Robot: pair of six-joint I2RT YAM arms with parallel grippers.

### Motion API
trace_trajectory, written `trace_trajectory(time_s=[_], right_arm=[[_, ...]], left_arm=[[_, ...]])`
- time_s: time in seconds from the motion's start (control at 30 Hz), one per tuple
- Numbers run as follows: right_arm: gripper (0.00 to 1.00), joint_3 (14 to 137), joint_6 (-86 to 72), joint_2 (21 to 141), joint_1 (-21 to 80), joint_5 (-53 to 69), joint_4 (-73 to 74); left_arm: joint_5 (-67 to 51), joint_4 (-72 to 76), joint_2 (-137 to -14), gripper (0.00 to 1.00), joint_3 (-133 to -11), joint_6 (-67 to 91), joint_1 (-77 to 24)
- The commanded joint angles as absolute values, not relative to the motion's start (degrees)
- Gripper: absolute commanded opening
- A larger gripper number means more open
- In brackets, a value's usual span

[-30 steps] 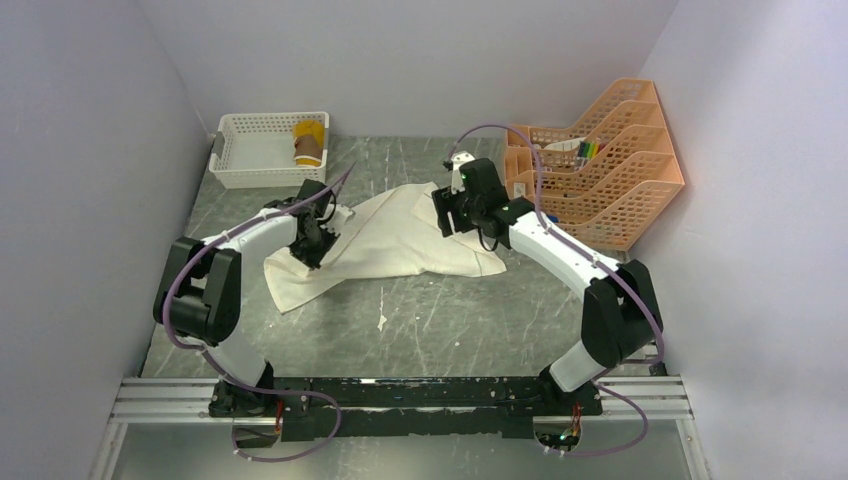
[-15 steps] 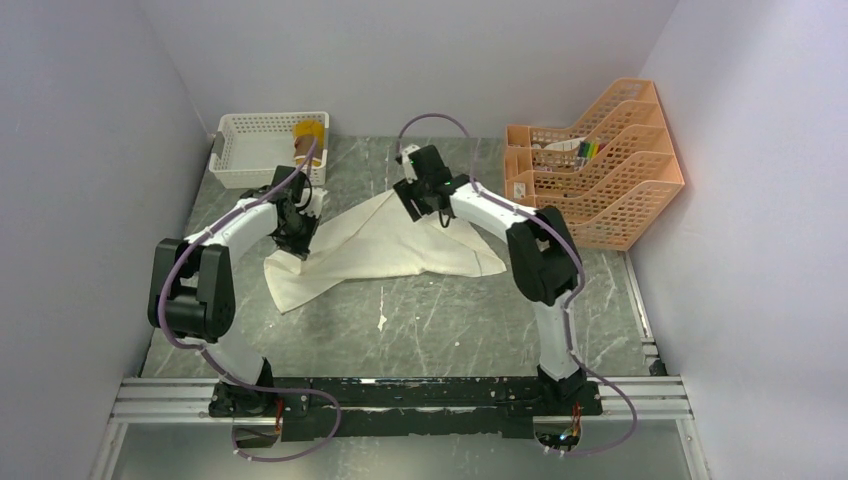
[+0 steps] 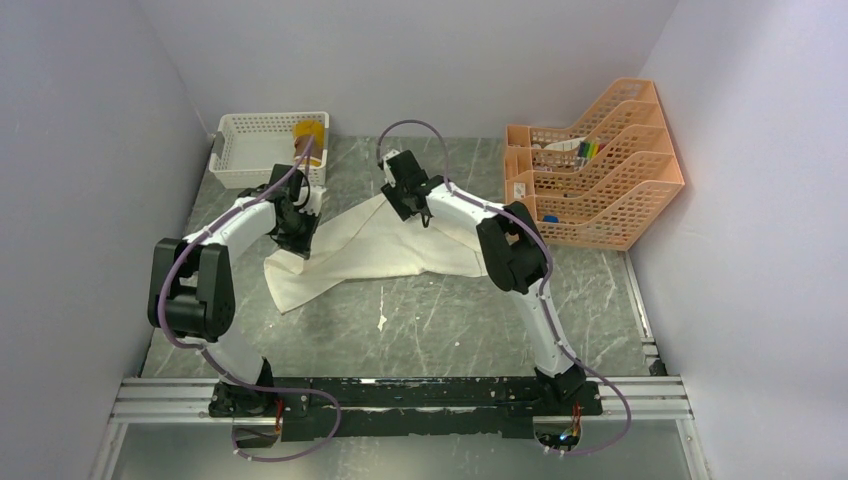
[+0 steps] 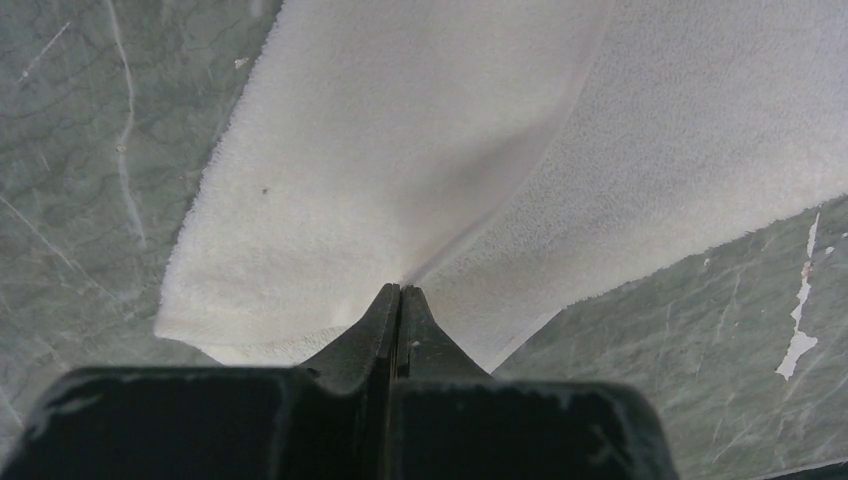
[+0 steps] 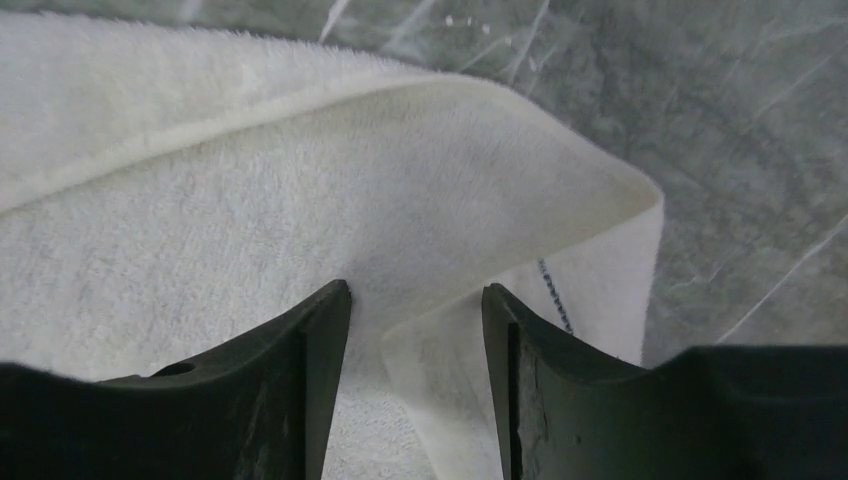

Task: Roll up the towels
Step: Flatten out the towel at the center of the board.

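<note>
A cream towel (image 3: 380, 245) lies spread and rumpled on the grey table (image 3: 450, 320), in front of the white basket (image 3: 262, 118) and a little to its right, with one end trailing back toward the arm bases. A second towel, the mustard-yellow one (image 3: 309, 142), is already rolled and stands in the basket's right end.

The left tool (image 4: 400, 290) is just in front of the basket's right corner. It is clenched tight on the cream towel's left edge; from its wrist camera the two fingers meet with no gap, and a crease in the cloth runs straight out from their tips. The cloth around the pinch looks lifted off the table.

The right tool (image 5: 415, 295) sits to the right of the basket, at the towel's far corner. Its fingers (image 5: 320, 340) stand apart, with a folded-over flap of the corner lying in the gap between them. The cloth reaches close to both fingers, but I cannot tell that either one presses it.

Well to the right of the basket, against the side wall, stands an orange file rack (image 3: 600, 165).
</note>
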State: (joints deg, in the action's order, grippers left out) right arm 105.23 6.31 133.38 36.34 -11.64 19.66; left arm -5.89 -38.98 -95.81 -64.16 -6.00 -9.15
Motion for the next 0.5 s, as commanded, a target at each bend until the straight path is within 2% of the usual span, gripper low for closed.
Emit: trace_trajectory(time_s=[0.0,0.23,0.33,0.47], right_arm=[[0.51,107.6,5.1,135.4,36.1,-15.4,22.3],[0.46,103.9,4.1,134.0,36.3,-18.9,20.4],[0.55,98.2,4.5,130.5,36.7,-21.6,15.6],[0.57,95.0,4.9,128.1,37.1,-24.4,13.7]], left_arm=[[-8.4,-38.7,-96.4,0.07,-65.5,-6.3,-8.2],[-9.0,-38.5,-96.9,0.07,-65.9,-6.5,-7.8],[-9.0,-38.3,-96.9,0.07,-65.8,-6.5,-7.8],[-9.1,-38.2,-96.9,0.07,-65.8,-6.4,-7.8]])
